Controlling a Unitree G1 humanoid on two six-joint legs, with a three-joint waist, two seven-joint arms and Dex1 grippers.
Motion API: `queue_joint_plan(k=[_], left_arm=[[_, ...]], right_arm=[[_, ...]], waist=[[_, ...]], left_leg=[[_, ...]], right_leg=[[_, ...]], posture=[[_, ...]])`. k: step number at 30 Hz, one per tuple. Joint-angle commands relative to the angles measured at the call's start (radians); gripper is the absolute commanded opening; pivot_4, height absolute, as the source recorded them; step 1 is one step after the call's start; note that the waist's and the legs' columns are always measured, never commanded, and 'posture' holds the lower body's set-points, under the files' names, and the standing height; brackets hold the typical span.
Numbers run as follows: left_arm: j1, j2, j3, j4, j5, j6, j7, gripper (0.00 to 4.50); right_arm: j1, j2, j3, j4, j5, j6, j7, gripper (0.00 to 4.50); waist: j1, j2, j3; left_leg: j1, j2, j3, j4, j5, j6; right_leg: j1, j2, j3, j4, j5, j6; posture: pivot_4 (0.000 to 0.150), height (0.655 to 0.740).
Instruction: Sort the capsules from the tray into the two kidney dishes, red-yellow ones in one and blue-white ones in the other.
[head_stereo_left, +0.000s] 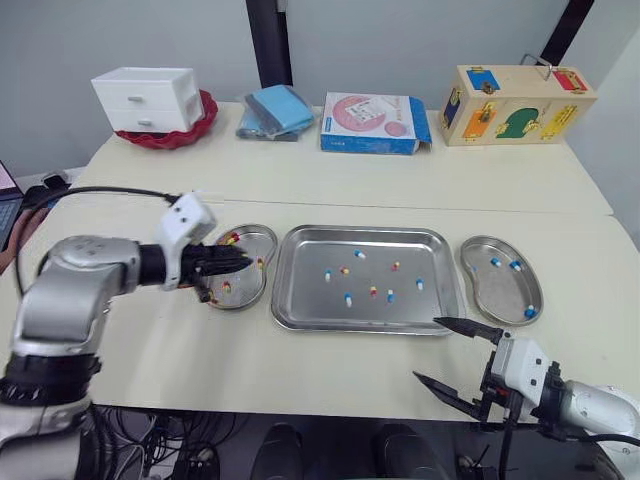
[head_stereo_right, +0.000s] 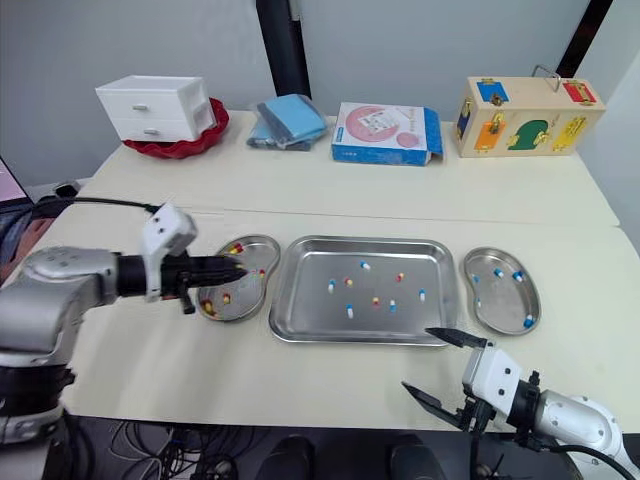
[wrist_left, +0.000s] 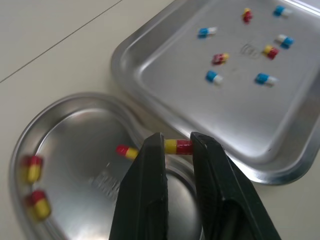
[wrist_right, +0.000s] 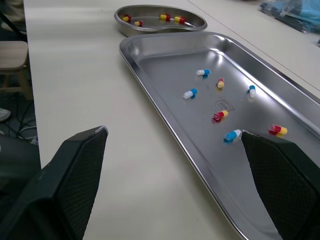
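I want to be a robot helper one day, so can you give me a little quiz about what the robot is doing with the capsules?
1. True or false: the right tool is shut.
2. Which colours has the capsule held in the left tool? A blue-white, B red-yellow, C green.
3. Fill in: the right dish holds ___ blue-white capsules.
Key: 1 false, it is open; 2 B; 3 three.

Along the far edge of the cream table, from the robot's left to its right, stand a white two-drawer chest resting in a red scalloped bowl, folded blue cloths, a blue-and-pink cardboard box and a wooden latch box with coloured doors.
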Motion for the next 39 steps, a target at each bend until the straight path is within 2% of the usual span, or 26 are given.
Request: queue_joint_plan(k=[1, 5, 7, 10, 11, 18, 23, 28, 37, 39], left_arm=[[0.052, 0.001, 0.076, -0.040, -0.029, -0.023, 0.055, 0.40], [0.098, -0.030, 0.102, -0.021, -0.046, -0.063, 0.110, 0.40], [0.109, -0.044, 0.104, 0.000, -0.040, -0.109, 0.128, 1.15], [0.128, -0.049, 0.099, 0.022, -0.040, -0.171, 0.121, 1.90], [0.134, -0.050, 0.096, 0.031, -0.039, -0.187, 0.121, 2.28], [0.154, -0.036, 0.089, 0.057, -0.062, -0.227, 0.103, 4.48], [0.160, -0.016, 0.083, 0.069, -0.070, -0.246, 0.079, 4.48], [0.179, -0.015, 0.141, 0.043, -0.125, -0.256, 0.071, 4.48], [0.400, -0.040, 0.349, -0.149, -0.222, -0.225, 0.140, 4.48], [0.518, -0.083, 0.410, -0.199, -0.209, -0.271, 0.155, 4.48]], right_arm=[[-0.050, 0.005, 0.027, -0.008, 0.013, -0.013, 0.005, 4.50], [-0.103, 0.005, 0.059, 0.008, 0.016, 0.004, 0.008, 4.50], [-0.122, 0.003, 0.069, 0.015, 0.018, 0.010, 0.008, 4.50], [-0.140, 0.002, 0.078, 0.011, 0.021, 0.026, 0.004, 4.50], [-0.143, 0.002, 0.080, 0.007, 0.022, 0.032, 0.002, 4.50], [-0.151, 0.002, 0.088, -0.021, 0.023, 0.069, -0.013, 4.50], [-0.149, 0.003, 0.085, -0.040, 0.024, 0.090, -0.024, 4.50], [-0.148, 0.003, 0.082, -0.053, 0.024, 0.101, -0.035, 4.50], [-0.127, -0.015, 0.019, -0.059, 0.057, 0.120, -0.042, 4.50], [-0.083, -0.040, -0.062, -0.055, 0.086, 0.128, -0.027, 4.50]], waist=[[0.003, -0.001, 0.000], [0.005, -0.001, 0.000], [0.004, -0.001, 0.000], [0.002, -0.001, 0.000], [0.002, -0.001, 0.000], [0.001, -0.001, 0.000], [0.001, -0.001, 0.000], [0.000, -0.001, 0.000], [-0.001, 0.000, 0.000], [-0.001, 0.000, 0.000]], left_leg=[[0.000, 0.000, 0.000, 0.000, 0.000, 0.000], [0.000, 0.000, -0.001, 0.000, 0.000, 0.000], [0.000, 0.000, -0.001, 0.000, 0.000, 0.000], [0.000, 0.000, -0.001, 0.000, 0.000, 0.000], [0.000, 0.000, -0.001, 0.000, 0.000, 0.000], [0.000, 0.000, -0.001, 0.000, 0.000, 0.000], [0.000, 0.000, -0.001, 0.000, 0.000, 0.000], [0.000, 0.000, 0.000, 0.000, 0.000, 0.000], [-0.001, 0.000, 0.000, 0.000, 0.000, 0.000], [0.000, 0.000, 0.000, 0.000, 0.000, 0.000]], right_leg=[[0.000, 0.000, 0.000, 0.000, 0.000, 0.000], [0.000, 0.000, -0.001, 0.001, 0.000, 0.000], [0.000, 0.000, -0.001, 0.001, 0.000, 0.000], [0.000, 0.000, -0.001, 0.001, 0.000, 0.000], [0.000, 0.000, -0.001, 0.001, 0.000, 0.000], [-0.001, 0.000, -0.001, 0.001, 0.000, 0.000], [-0.001, 0.000, -0.001, 0.001, 0.000, 0.000], [-0.001, 0.000, -0.001, 0.001, 0.000, 0.000], [-0.001, 0.000, 0.000, 0.001, 0.000, 0.000], [-0.001, 0.000, 0.000, 0.001, 0.000, 0.000]], posture=[[0.150, 0.7400], [0.150, 0.7400], [0.150, 0.7400], [0.150, 0.7400], [0.150, 0.7400], [0.150, 0.7400], [0.150, 0.7400], [0.150, 0.7400], [0.150, 0.7400], [0.150, 0.7400]])
